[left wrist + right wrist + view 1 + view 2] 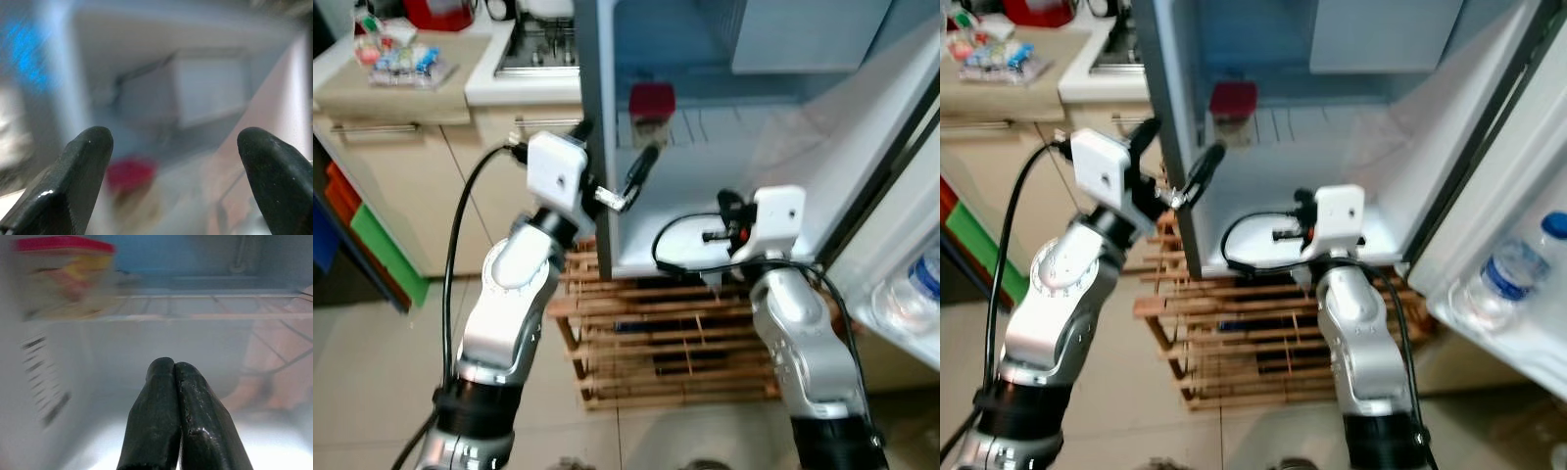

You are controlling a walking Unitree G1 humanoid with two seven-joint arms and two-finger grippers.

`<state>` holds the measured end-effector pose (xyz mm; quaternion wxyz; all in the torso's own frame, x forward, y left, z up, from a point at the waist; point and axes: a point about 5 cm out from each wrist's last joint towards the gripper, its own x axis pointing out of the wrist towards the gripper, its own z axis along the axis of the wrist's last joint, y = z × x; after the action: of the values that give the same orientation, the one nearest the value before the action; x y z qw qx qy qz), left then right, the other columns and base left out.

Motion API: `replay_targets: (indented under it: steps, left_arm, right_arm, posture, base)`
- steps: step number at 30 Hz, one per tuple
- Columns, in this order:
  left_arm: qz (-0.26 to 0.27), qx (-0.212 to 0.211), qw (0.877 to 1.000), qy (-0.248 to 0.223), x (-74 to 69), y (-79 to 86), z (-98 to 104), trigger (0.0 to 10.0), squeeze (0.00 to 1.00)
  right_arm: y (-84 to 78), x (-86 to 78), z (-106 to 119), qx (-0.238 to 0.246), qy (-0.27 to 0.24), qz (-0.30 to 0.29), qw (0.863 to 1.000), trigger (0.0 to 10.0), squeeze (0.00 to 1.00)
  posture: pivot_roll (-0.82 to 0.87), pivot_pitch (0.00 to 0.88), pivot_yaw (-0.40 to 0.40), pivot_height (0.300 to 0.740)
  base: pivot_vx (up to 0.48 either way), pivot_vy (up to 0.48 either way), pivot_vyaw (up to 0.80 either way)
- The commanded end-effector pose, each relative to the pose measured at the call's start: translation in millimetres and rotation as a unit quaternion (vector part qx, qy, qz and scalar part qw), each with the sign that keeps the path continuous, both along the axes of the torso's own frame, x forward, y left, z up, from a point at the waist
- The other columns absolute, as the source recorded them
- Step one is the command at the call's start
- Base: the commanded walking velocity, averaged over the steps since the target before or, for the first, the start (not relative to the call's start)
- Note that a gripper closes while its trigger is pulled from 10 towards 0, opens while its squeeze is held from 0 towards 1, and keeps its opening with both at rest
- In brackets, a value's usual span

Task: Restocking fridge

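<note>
The fridge [783,127] stands open before me. A red-lidded container [652,106] sits on its wire shelf at the left; it is blurred in the left wrist view [129,174] and at the upper edge of the right wrist view [63,269]. My left gripper [612,147] is raised at the fridge's left wall edge. It is open with its fingers [80,171] wide apart and nothing between them. My right gripper [168,367] is shut with nothing in it. It reaches into the white compartment below the shelf.
A slatted wooden rack [656,333] stands on the floor under the fridge. The open door's shelf at the right holds a water bottle [1513,269]. At the far left is a counter [391,93] with packets [401,64], and beside it a stove top [538,44].
</note>
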<state>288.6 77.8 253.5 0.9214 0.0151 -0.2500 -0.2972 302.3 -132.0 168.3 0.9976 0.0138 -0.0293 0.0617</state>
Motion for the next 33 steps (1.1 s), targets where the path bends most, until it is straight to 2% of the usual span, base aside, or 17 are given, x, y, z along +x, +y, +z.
replay_targets:
  steps: [1,4,7,8,11,14,15,21,23,24,28,33]
  left_arm:
    - [-0.034,-0.008,0.999,-0.01,-7.4,-4.0,15.3,10.0,0.0]
    - [-0.042,-0.014,0.999,-0.012,-9.0,-3.6,20.9,10.0,0.0]
    - [-0.081,-0.019,0.996,-0.013,-15.5,-3.4,28.2,10.0,0.0]
    - [-0.081,-0.019,0.996,-0.013,-15.5,-3.4,28.2,10.0,0.0]
    - [-0.111,-0.002,0.994,-0.003,-22.2,-2.7,27.0,10.0,0.0]
    - [-0.134,0.027,0.99,0.03,-29.8,-0.4,17.2,10.0,0.0]
    - [-0.134,0.027,0.99,0.03,-29.8,-0.4,17.2,10.0,0.0]
    - [-0.099,0.064,0.99,0.078,-32.8,12.9,-3.5,10.0,0.0]
    - [-0.089,0.066,0.99,0.092,-33.4,17.2,-8.3,10.0,0.0]
    - [-0.061,0.061,0.99,0.112,-34.1,26.7,-15.5,10.0,0.0]
    - [-0.039,0.051,0.991,0.12,-39.5,33.4,-17.5,10.0,0.0]
    - [-0.002,0.018,0.992,0.127,-46.7,44.2,-14.5,10.0,0.0]
  right_arm:
    - [5.2,4.8,15.1,0.006,-0.012,0.001,1.0,10.0,0.0]
    - [7.7,7.6,19.1,0.009,-0.015,0.001,1.0,10.0,0.0]
    - [16.1,21.2,21.8,0.016,-0.013,0.003,1.0,10.0,0.0]
    - [16.1,21.2,21.8,0.016,-0.013,0.003,1.0,10.0,0.0]
    - [24.9,32.7,24.9,0.016,-0.012,0.008,1.0,10.0,0.0]
    - [34.5,45.7,23.8,0.017,-0.005,0.013,1.0,10.0,0.0]
    - [34.5,45.7,23.8,0.017,-0.005,0.013,1.0,10.0,0.0]
    - [43.5,54.1,30.6,0.006,-0.02,0.013,1.0,10.0,0.0]
    - [45.0,56.0,32.3,0.003,-0.025,0.012,1.0,10.0,0.0]
    - [47.4,59.2,37.0,-0.001,-0.038,0.012,0.999,10.0,0.0]
    - [48.7,61.3,41.9,-0.001,-0.051,0.011,0.999,10.0,0.0]
    - [48.4,64.5,52.5,-0.002,-0.069,0.017,0.997,10.0,0.0]
  posture:
    - [-0.12,0.07,0.036,0.74]
    - [-0.12,0.077,0.038,0.74]
    - [-0.09,0.107,0.043,0.74]
    - [-0.09,0.107,0.043,0.74]
    - [-0.06,0.121,0.04,0.74]
    - [-0.01,0.146,0.033,0.74]
    - [-0.01,0.146,0.033,0.74]
    - [0.03,0.192,0.026,0.74]
    - [0.04,0.195,0.026,0.74]
    - [0.04,0.203,0.025,0.74]
    - [0.04,0.215,0.024,0.74]
    - [0.04,0.229,0.009,0.74]
  base:
    - [0.0,0.0,0.0]
    - [0.0,0.0,0.0]
    - [0.0,0.0,0.0]
    - [0.0,0.0,0.0]
    - [0.0,0.0,0.0]
    - [0.0,0.0,0.0]
    - [0.0,0.0,0.0]
    - [0.0,0.0,0.0]
    - [0.0,0.0,0.0]
    - [0.0,0.0,0.0]
    - [0.0,0.0,0.0]
    - [0.0,0.0,0.0]
